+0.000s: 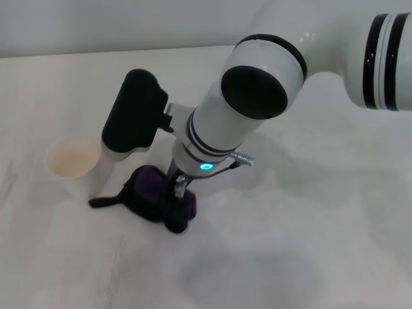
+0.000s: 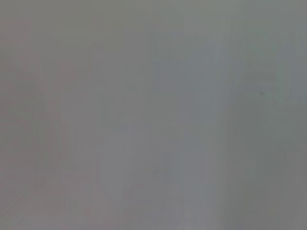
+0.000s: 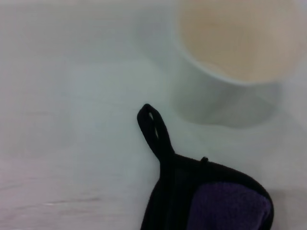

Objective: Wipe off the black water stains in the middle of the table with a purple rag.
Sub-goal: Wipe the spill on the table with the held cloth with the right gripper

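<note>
Purple rag [image 1: 158, 199] is lying bunched on the white table [image 1: 309, 244], just beside the paper cup [image 1: 72, 161], with its black loop tab [image 3: 154, 129] pointing left, past the cup. Right arm is reaching in from the upper right, and the right gripper [image 1: 179, 188] is pressing down into the rag's folds. Fingers are buried in the cloth; whether they are clamped on it or apart, I cannot tell. Left gripper is not showing anywhere; the left wrist view is giving only blank grey.

Stain: not visible in any view. It is possibly sitting under the rag or the arm, but that is unconfirmed.

Step in hand, as judged: either securing the rag or already pressing it to the surface for wiping.

Next move calls for keeping downward pressure and sweeping the rag across the table's middle, steering clear of the cup, which looks light and easy to tip.
</note>
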`<state>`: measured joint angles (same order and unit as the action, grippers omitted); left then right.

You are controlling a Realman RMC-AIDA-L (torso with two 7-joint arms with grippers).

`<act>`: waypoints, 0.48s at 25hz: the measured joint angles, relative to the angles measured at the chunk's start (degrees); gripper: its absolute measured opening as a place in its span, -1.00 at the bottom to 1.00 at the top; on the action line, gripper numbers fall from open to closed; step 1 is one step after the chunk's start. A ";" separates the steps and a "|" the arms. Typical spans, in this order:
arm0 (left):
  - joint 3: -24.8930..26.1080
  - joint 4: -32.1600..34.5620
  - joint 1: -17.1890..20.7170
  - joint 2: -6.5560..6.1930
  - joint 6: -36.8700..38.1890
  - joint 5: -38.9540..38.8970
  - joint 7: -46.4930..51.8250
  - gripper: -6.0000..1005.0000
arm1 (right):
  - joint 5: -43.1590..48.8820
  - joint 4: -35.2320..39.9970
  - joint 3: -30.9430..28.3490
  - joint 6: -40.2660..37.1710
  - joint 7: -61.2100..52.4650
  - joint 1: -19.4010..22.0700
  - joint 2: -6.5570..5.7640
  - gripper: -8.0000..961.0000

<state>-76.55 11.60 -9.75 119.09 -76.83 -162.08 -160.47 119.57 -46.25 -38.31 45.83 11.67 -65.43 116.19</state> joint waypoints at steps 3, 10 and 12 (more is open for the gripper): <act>0.00 -0.06 0.00 0.00 0.00 0.00 0.05 0.72 | 3.98 -0.24 -0.14 0.02 -3.62 0.29 0.00 -0.87; 0.00 -0.02 -0.05 0.01 0.00 0.01 0.07 0.72 | 4.73 -5.42 -0.25 2.43 -3.64 1.65 0.00 -0.87; 0.00 -0.01 -0.16 0.01 0.00 0.01 0.07 0.72 | 4.63 -7.69 -0.29 3.59 -3.08 2.24 0.00 -0.87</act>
<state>-76.55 11.59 -9.91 119.09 -76.83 -162.07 -160.40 124.20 -53.94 -38.61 49.42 8.59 -63.18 116.19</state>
